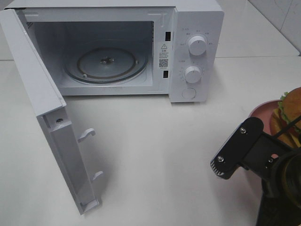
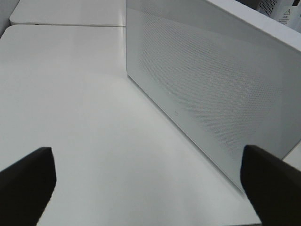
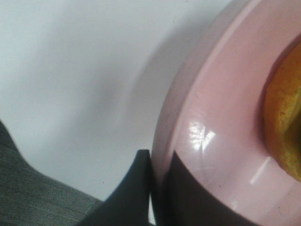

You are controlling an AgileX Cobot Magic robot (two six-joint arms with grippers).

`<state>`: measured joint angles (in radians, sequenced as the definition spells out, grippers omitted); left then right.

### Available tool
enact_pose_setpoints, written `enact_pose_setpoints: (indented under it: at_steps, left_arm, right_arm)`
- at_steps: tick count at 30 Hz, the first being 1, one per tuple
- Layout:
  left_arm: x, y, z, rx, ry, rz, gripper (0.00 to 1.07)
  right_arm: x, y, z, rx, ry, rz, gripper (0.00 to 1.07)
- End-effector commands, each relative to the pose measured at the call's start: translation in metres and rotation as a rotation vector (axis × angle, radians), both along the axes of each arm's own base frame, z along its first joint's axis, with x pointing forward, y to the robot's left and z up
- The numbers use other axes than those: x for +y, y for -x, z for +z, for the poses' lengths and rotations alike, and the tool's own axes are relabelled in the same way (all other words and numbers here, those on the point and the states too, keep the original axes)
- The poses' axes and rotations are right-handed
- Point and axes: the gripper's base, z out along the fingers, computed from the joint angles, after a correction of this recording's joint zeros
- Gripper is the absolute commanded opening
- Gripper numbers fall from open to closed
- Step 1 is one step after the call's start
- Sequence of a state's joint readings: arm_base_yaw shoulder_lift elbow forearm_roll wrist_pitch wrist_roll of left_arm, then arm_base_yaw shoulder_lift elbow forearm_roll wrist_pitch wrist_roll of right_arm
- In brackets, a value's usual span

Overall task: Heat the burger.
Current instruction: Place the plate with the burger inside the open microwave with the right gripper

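Note:
The burger point(image 1: 292, 110), a golden bun with green lettuce, sits on a pink plate point(image 1: 262, 111) at the table's right edge, partly cut off. In the right wrist view the bun point(image 3: 284, 122) lies on the plate point(image 3: 221, 117), and my right gripper point(image 3: 157, 174) is shut on the plate's rim, one finger above it and one below. The right arm's wrist point(image 1: 244, 150) hides the fingers in the high view. My left gripper point(image 2: 150, 197) is open and empty, low over the table beside the outer face of the microwave door point(image 2: 211, 80).
The white microwave point(image 1: 195, 47) stands at the back with its door point(image 1: 42, 108) swung wide open to the left. Its glass turntable point(image 1: 106, 63) is bare. White table lies between the microwave and the plate.

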<state>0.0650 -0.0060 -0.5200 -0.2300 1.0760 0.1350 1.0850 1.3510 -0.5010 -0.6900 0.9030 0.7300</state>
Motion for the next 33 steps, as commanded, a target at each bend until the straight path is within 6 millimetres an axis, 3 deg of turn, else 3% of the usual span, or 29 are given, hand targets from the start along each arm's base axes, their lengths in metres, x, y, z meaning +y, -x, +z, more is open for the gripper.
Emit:
enact_pose_setpoints:
  at_steps: [1, 17, 33]
  left_arm:
    - [0.000, 0.000, 0.000, -0.005, 0.002, -0.001, 1.00]
    - [0.000, 0.000, 0.000, -0.005, 0.002, -0.001, 1.00]
    - [0.000, 0.000, 0.000, -0.005, 0.002, -0.001, 1.00]
  right_arm:
    - [0.001, 0.000, 0.005, -0.051, 0.074, 0.099, 0.00]
    - [0.022, 0.017, 0.004, -0.057, 0.051, 0.312, 0.00]
    - [0.032, 0.013, 0.006, -0.075, 0.098, 0.558, 0.00]
